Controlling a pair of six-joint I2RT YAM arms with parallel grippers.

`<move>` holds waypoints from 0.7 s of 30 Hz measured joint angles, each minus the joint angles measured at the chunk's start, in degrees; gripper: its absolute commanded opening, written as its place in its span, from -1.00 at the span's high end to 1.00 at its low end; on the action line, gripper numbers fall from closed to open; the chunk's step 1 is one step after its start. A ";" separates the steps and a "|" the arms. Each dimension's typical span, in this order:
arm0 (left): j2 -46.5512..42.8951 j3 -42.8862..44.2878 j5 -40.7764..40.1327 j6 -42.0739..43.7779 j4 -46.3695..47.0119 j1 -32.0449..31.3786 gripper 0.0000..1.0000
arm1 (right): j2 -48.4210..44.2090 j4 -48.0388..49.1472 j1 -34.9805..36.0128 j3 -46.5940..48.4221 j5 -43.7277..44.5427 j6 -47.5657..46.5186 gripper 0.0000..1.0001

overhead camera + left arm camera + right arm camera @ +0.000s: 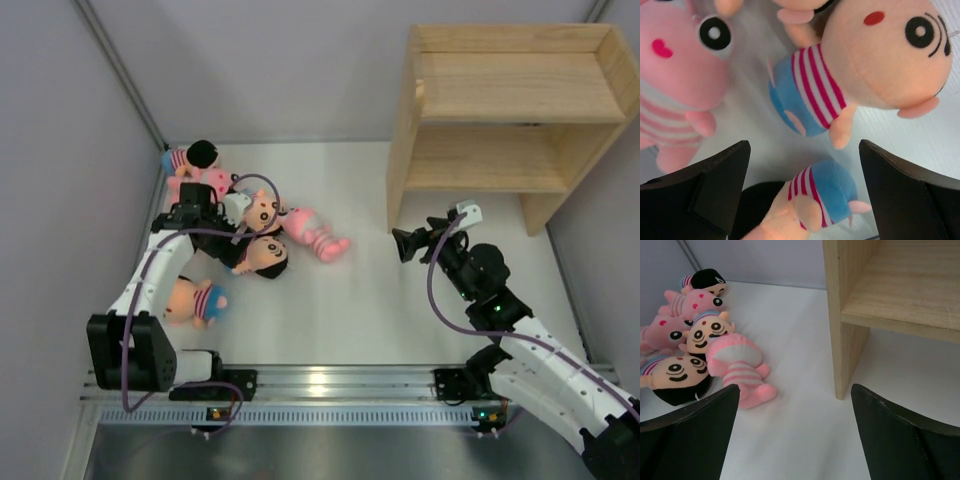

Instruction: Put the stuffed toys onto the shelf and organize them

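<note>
Toys (245,225): heaped on the worktop (400,310), right under the left fingers (705,195). Spread wide over the heap, gripping nothing; cannot tell whether touching any toy. Low between the two tips, a peach toy's blue bottom and striped shirt (822,192). Just beyond the tips, a peach-faced toy (875,55) in striped shirt and blue bottom. Beyond the left tip, a pink toy (675,75) with striped body. Behind the fingers and apart from the heap, a lone peach toy (195,300).

Right fingers (905,435) also spread wide, empty, above bare worktop. Ahead between the tips, nearer the right one, the shelf (845,315) side panel. Beyond the left tip, well apart, the heap, a pink striped toy (737,367) nearest.
</note>
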 measured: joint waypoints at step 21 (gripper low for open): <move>16.09 4.31 9.09 -0.63 -0.37 -0.20 1.00 | 7.28 -7.13 1.38 11.30 -14.08 -3.82 -0.59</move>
